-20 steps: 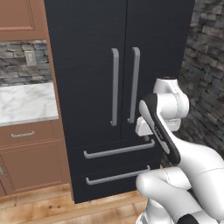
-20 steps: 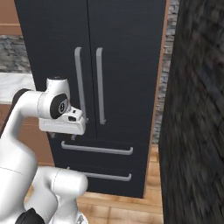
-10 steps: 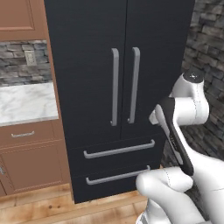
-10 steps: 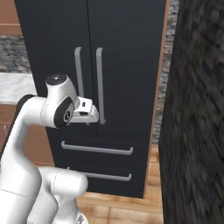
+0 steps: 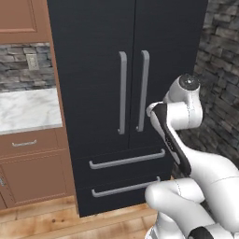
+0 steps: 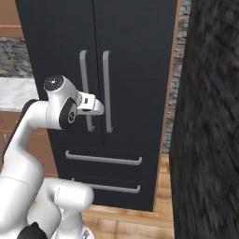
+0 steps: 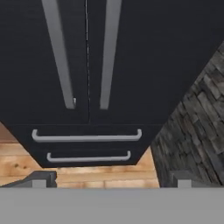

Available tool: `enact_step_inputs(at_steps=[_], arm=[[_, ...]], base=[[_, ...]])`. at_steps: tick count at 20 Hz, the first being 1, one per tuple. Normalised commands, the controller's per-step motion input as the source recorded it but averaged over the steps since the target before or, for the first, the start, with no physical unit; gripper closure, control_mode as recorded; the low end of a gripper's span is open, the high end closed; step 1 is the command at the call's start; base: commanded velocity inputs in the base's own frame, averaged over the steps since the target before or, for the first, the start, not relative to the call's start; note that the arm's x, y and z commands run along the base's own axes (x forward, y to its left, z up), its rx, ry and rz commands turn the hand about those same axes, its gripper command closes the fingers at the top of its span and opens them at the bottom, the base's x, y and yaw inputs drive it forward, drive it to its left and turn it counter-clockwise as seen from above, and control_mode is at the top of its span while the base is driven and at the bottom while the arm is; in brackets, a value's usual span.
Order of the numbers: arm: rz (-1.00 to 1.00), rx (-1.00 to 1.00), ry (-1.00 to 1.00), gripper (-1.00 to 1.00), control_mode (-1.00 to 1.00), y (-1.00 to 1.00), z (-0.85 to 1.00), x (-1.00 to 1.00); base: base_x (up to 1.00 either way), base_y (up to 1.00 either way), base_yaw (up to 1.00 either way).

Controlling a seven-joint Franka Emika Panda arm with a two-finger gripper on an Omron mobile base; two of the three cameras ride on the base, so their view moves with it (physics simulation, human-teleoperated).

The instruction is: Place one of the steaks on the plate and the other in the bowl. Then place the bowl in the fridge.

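Note:
The tall black fridge [image 5: 93, 70] [image 6: 135, 56] [image 7: 153, 65] stands straight ahead with both doors shut. Two long grey vertical handles [image 5: 122, 93] [image 7: 59, 57] flank the door seam, and two drawers [image 5: 126, 158] [image 7: 87, 136] with horizontal bars sit below. My gripper [image 6: 95, 106] [image 7: 112, 180] is held out toward the lower ends of the handles, a short way off the doors. Its fingertips [image 7: 41, 178] are spread wide with nothing between them, so it is open. The steaks, the plate and the bowl are out of view.
A marble counter [image 5: 28, 109] over brown wooden cabinets [image 5: 32, 163] adjoins the fridge on the left. A dark stone wall [image 5: 219, 93] [image 6: 205, 140] rises close on the right. Wooden floor [image 7: 87, 173] runs in front of the drawers.
The arm has swung up and to the right, carrying the hand closer to the fridge handles. The fridge doors have stayed shut.

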Motion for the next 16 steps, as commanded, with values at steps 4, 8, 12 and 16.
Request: enact_step_inputs(at_steps=[4, 8, 12, 16], arm=[[0.06, 0.08, -0.04, -1.0, -1.0, -0.19, -0.02, 0.67], [0.04, 0.02, -0.05, -1.0, -1.0, -0.04, -0.04, 0.86], [0.0, 0.0, -0.01, -1.0, -1.0, 0.0, 0.0, 0.83], [0.0, 0.0, 0.0, -1.0, -1.0, 0.01, -0.02, 0.85]], base=[[0.0, 0.0, 0.0], [0.0, 0.0, 0.0], [0.0, 0.0, 0.0], [0.0, 0.0, 0.0]])
